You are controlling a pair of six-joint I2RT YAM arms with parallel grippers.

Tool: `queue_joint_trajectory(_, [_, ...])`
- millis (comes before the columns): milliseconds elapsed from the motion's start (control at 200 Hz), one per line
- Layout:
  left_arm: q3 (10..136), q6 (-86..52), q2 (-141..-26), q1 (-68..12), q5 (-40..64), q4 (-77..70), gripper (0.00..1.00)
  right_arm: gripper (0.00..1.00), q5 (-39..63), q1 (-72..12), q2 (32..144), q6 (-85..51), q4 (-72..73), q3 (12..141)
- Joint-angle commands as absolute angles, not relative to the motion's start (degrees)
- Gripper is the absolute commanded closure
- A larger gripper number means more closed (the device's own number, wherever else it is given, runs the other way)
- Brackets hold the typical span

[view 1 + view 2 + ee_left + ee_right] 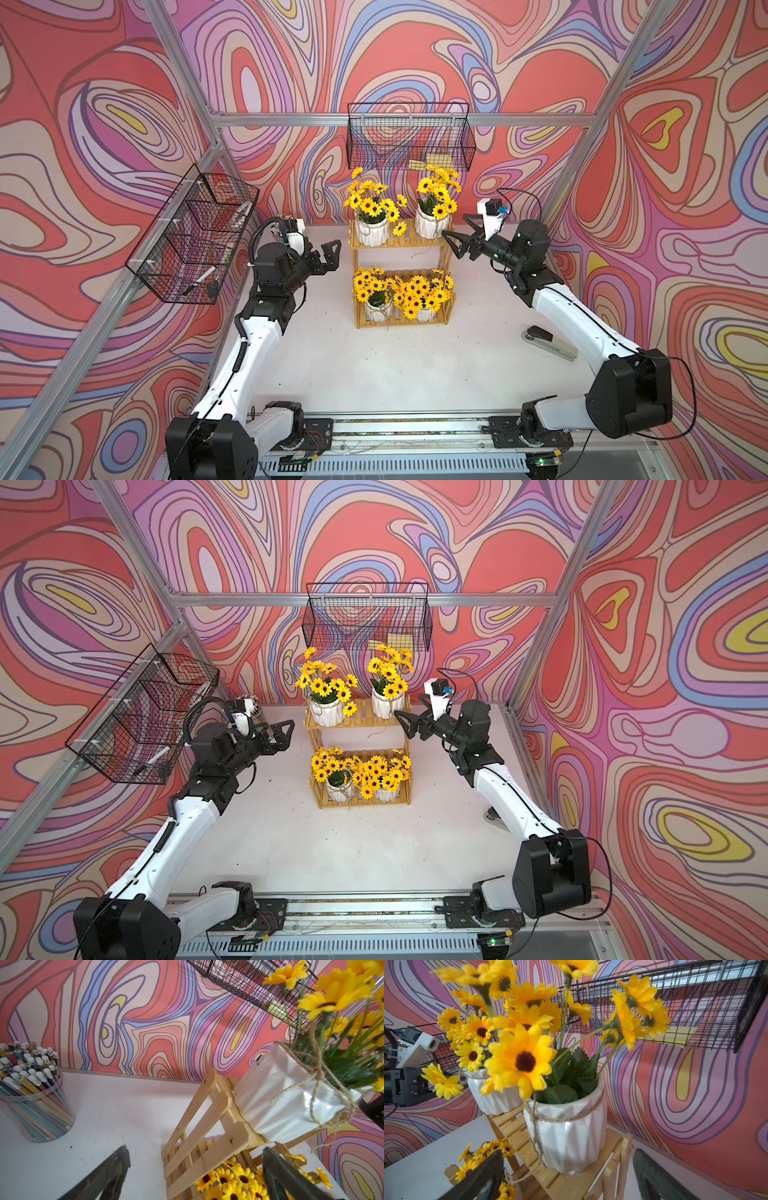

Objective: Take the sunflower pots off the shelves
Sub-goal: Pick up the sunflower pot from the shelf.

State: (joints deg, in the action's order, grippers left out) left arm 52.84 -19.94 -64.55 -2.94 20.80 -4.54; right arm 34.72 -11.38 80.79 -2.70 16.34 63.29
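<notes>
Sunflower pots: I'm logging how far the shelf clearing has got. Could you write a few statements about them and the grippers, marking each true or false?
1. Two sunflower pots stand on the top tier of the shelves. True.
2. The bottom tier is bare. False: two more stand there.
3. The right gripper holds a pot. False: it is open beside the top tier, holding nothing.
4. The left gripper is open. True.
5. A stapler lies on the table by the right arm. True.
</notes>
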Motion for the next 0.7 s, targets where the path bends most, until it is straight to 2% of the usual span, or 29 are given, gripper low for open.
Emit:
queue_joint_trajectory(0, [54.41,-19.29,-63.39,-2.54,21.10,-5.15,0.00,0.02,36.27,-12.32,82.68,-2.25,17.03,65.75])
queue_joint_trajectory(696, [54.32,-19.58,-63.39,-2.46,21.40,-5.64,0.00,0.02,31.76,-15.73,89.76,0.00,16.53,72.92])
